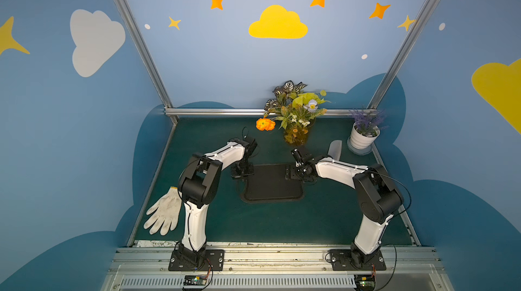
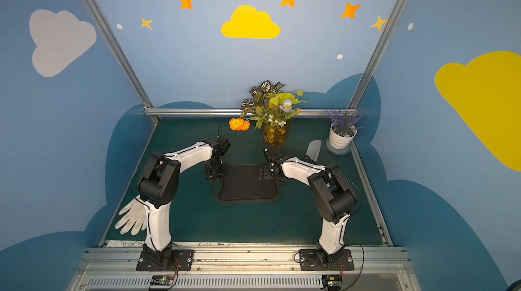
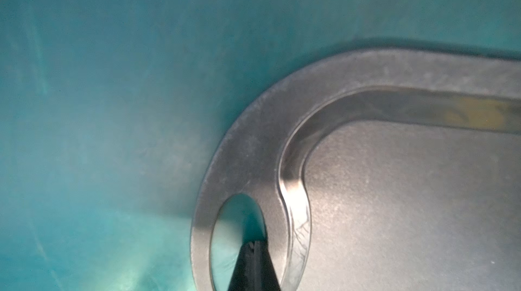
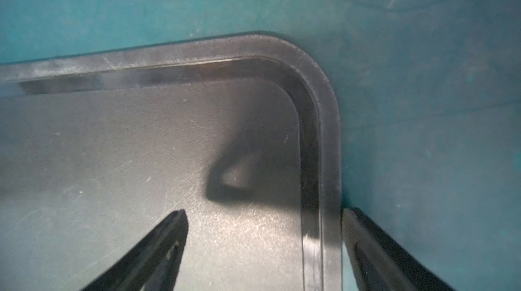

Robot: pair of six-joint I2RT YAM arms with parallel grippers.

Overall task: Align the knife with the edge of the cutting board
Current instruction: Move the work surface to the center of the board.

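The black cutting board (image 1: 272, 184) (image 2: 248, 184) lies flat on the green mat between my two arms. The knife (image 1: 335, 148) (image 2: 313, 150) rests on the mat to the board's far right; only its silver-grey blade shows, the handle hidden behind my right arm. My left gripper (image 3: 255, 244) is shut, its tip inside the board's oval handle hole (image 3: 236, 219). My right gripper (image 4: 263, 213) is open astride the board's right edge near a rounded corner. One of its fingers (image 4: 174, 224) is over the board (image 4: 141, 148), the other beside the rim over the mat.
A white work glove (image 1: 165, 215) lies on the mat at the front left. At the back stand a vase of flowers (image 1: 296, 131) with an orange bloom (image 1: 265, 124) and a white pot of lavender (image 1: 363, 137). Aluminium rails border the mat.
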